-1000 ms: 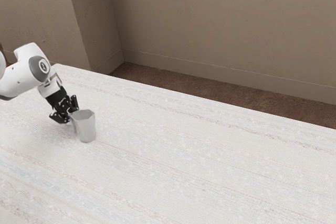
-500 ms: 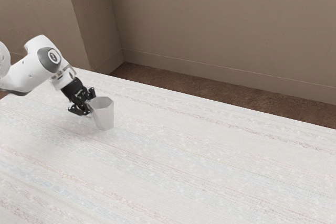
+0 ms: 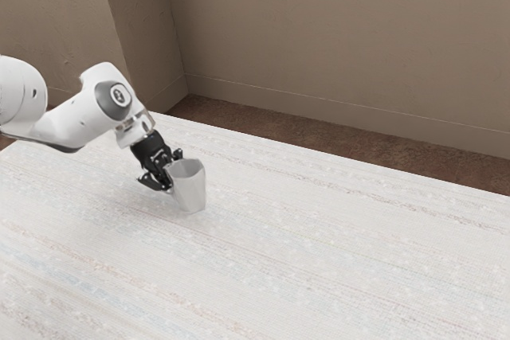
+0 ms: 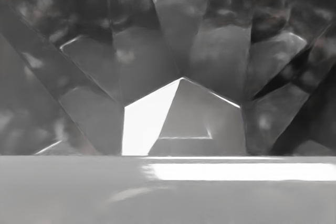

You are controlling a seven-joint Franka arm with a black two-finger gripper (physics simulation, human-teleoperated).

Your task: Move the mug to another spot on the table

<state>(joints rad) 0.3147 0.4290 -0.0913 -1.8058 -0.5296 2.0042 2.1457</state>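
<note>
Surroundings: pale wood-grain table (image 3: 335, 252), taking up most of the exterior view. Brown floor (image 3: 319, 129) past its far edge, then beige wall (image 3: 343, 29) with a baseboard; a wall corner juts out at the exterior view's upper left. The table's far edge is well apart from the mug.

Mug (image 3: 189, 187): grey, faceted, mouth up, slightly off upright. It sits on the exterior view's left part of the table, well short of the far edge. Its base is at or just above the tabletop; I cannot tell whether they touch.

Arm (image 3: 76, 113): white, comes in from the exterior view's left and slopes down to the mug.

Gripper (image 3: 165, 166): black, at the mug's rim on the side facing the arm. The fingers are close together and pinch the mug's wall at the rim.

Wrist view: looks into the mug (image 4: 178, 93). Grey facets fan out around a lit patch at its bottom; a blurred grey band lies just under the hand.
</note>
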